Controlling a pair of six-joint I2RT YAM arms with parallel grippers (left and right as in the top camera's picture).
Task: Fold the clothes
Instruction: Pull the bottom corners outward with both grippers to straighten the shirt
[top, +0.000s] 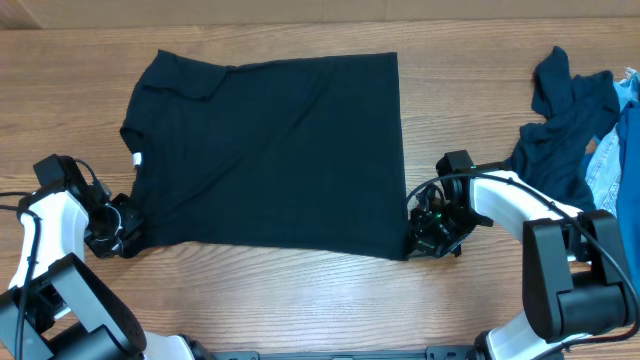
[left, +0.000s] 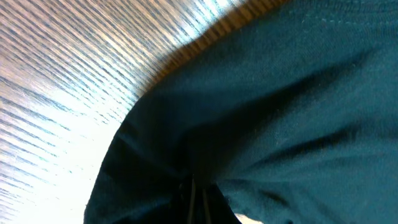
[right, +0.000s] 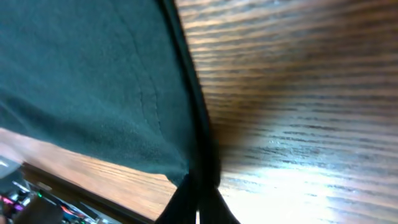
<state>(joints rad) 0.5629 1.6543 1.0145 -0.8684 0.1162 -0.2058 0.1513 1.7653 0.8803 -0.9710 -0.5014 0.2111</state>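
Finds the T-shirt (top: 270, 150) spread nearly flat across the middle of the wooden surface (top: 300, 300), near-black navy, collar end to the left and straight hem to the right. Shows a small white tag (top: 137, 158) at the left edge and one short sleeve lying out at the upper left corner.

Places the left tool (top: 128, 238) at the lower left corner of the cloth, low against the wood and clenched on the fabric there. Places the right tool (top: 415, 236) at the lower right corner, by the hem, likewise clenched on the cloth.

Confirms both grips from the wrists. On the left wrist view, sees dark T-shirt (left: 280, 112) fabric bunching in folds down into the left tool (left: 194, 202) at the bottom edge, with bare surface (left: 56, 93) to the upper left. On the right wrist view, sees the T-shirt (right: 81, 93) edge running as a dark line down into the right tool (right: 199, 205), with surface (right: 298, 124) to the right.

Notes a rumpled dark blue garment (top: 560, 130) heaped at the far right, well apart from the T-shirt, with pale denim (top: 622, 165) touching it at the right edge of the overhead view.
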